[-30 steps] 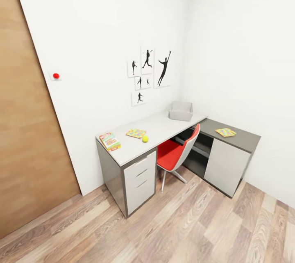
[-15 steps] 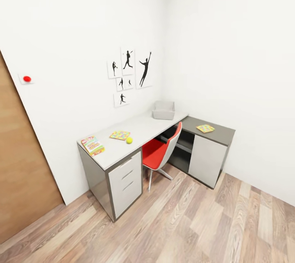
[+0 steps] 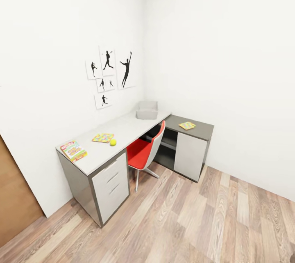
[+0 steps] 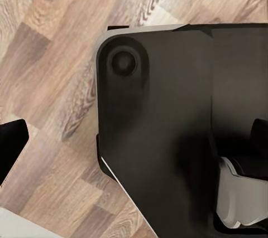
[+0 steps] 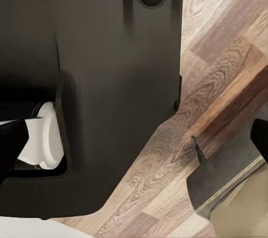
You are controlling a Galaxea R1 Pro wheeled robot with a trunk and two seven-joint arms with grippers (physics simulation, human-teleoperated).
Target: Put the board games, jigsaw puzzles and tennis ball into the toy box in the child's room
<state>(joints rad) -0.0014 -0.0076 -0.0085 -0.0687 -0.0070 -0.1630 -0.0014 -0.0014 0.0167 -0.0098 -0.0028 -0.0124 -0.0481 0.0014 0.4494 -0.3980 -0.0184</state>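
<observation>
The L-shaped table (image 3: pixel 127 129) stands in the room's corner in the head view. On its white top lie a yellow-green board game (image 3: pixel 73 150), a jigsaw puzzle (image 3: pixel 103 137) and the tennis ball (image 3: pixel 112 142) beside it. The grey toy box (image 3: pixel 147 110) sits at the far end against the wall and looks empty. The second jigsaw puzzle (image 3: pixel 187 125) lies on the dark wing. The bed's two board games are out of view. Each wrist view looks down past the robot's dark base (image 4: pixel 162 126) at plank floor, with a black fingertip (image 4: pixel 11 143) at the edge.
A red swivel chair (image 3: pixel 143 152) is tucked in at the table's inner corner. White drawers (image 3: pixel 110 187) face me. A wooden door (image 3: pixel 14 197) is at the left. Open plank floor (image 3: pixel 196 222) lies between me and the table. A grey-edged beige corner (image 5: pixel 234 188) is near the right arm.
The head view has swung to the right, so the table and wall pictures slid left and the wooden door nearly left the picture. Nothing on the table has moved.
</observation>
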